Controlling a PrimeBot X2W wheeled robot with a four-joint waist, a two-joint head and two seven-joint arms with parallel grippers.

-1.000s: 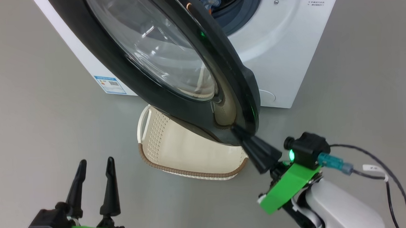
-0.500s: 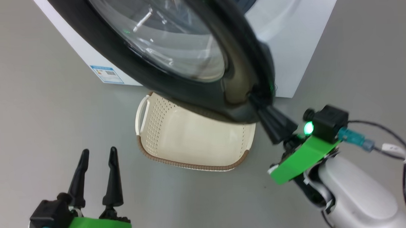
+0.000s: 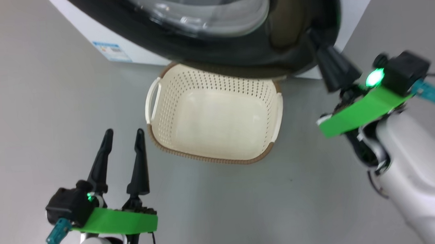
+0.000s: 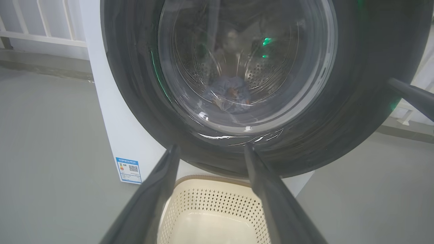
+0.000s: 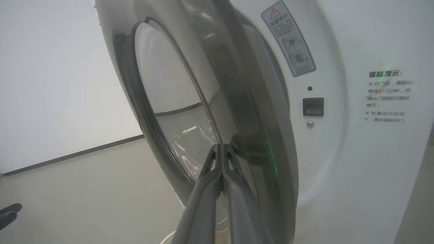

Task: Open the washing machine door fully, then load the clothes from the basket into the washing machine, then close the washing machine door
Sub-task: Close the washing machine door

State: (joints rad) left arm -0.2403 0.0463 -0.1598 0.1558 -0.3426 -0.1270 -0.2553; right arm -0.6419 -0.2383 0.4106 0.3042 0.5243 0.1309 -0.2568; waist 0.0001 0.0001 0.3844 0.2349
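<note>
Lying in the washing machine, seemingly clothes

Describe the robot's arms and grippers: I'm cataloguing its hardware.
Both the left gripper and the right gripper have two long, tapering black fingers on a bright green plate beside a black camera block with a green light and a teal cable connector. The right forearm is glossy white.
</note>
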